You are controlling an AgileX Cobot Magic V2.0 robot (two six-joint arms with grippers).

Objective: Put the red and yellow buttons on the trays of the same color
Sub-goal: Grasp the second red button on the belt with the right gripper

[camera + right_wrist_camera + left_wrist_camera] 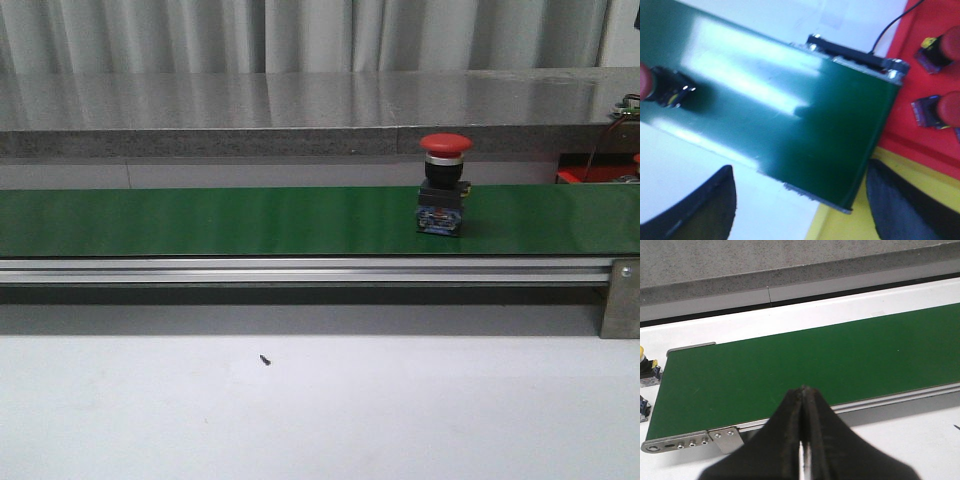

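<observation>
On the green belt (250, 220), right of its middle, a red button (444, 185) stands upright, waiting to be picked.

Right pincer (800, 200) hangs spread wide above the belt's far right end, button off toward the belt's middle, red tray (935, 135) with two red buttons (940, 107) just past the end, yellow tray (860, 220) beside it. Next call, I'd say: reach in, straddle the cap, pinch. Left pincer (802, 395) is pressed together over the belt's left end, near a yellow button (646, 369). Nothing blocks the approach.

Right wrist view is blurred; the red button (662, 87) is cut by its edge.
</observation>
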